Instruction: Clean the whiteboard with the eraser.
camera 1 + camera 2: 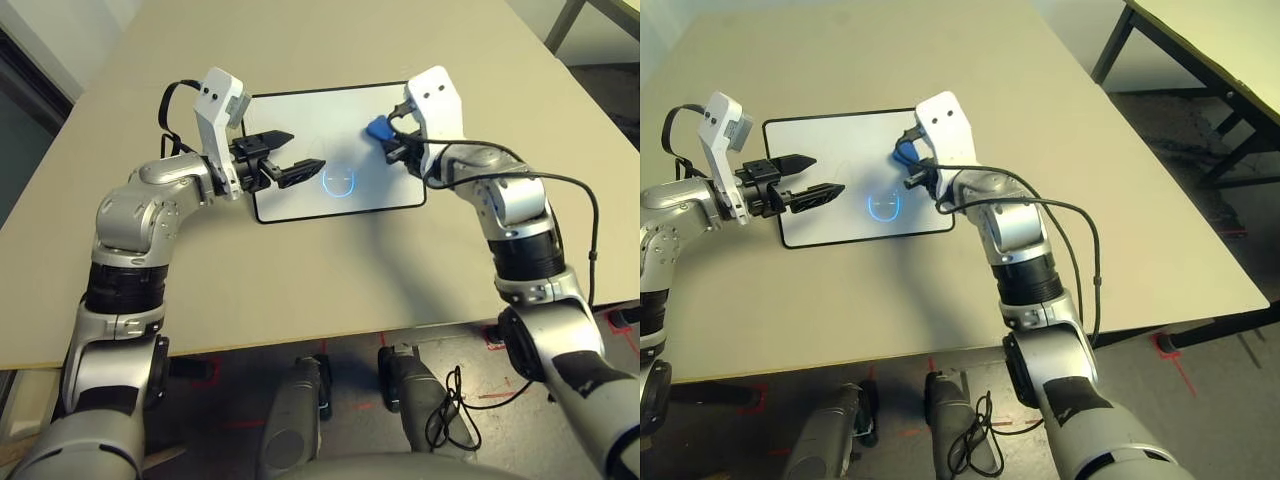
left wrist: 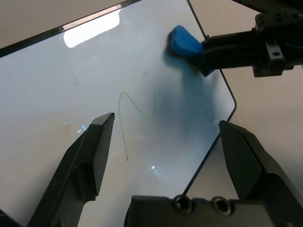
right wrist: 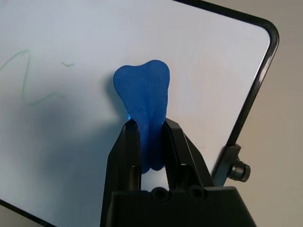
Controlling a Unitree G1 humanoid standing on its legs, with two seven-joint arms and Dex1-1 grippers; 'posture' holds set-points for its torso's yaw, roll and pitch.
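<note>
The whiteboard (image 1: 300, 120) lies flat on the tan table, white with a thin black frame. A faint green zigzag line (image 2: 135, 111) marks its surface. My right gripper (image 3: 150, 142) is shut on the blue eraser (image 3: 144, 101), holding it over the board's right part near the far right corner; whether it touches the surface I cannot tell. The eraser (image 1: 378, 129) shows blue beside the right wrist. My left gripper (image 1: 288, 158) hovers open over the board's left half with nothing between its fingers.
The tan table (image 1: 300, 280) spreads wide around the board. A black knob (image 3: 239, 170) sticks out from the board's side. A black cable (image 1: 560, 185) runs along my right forearm. Another table (image 1: 1220, 50) stands off to the right.
</note>
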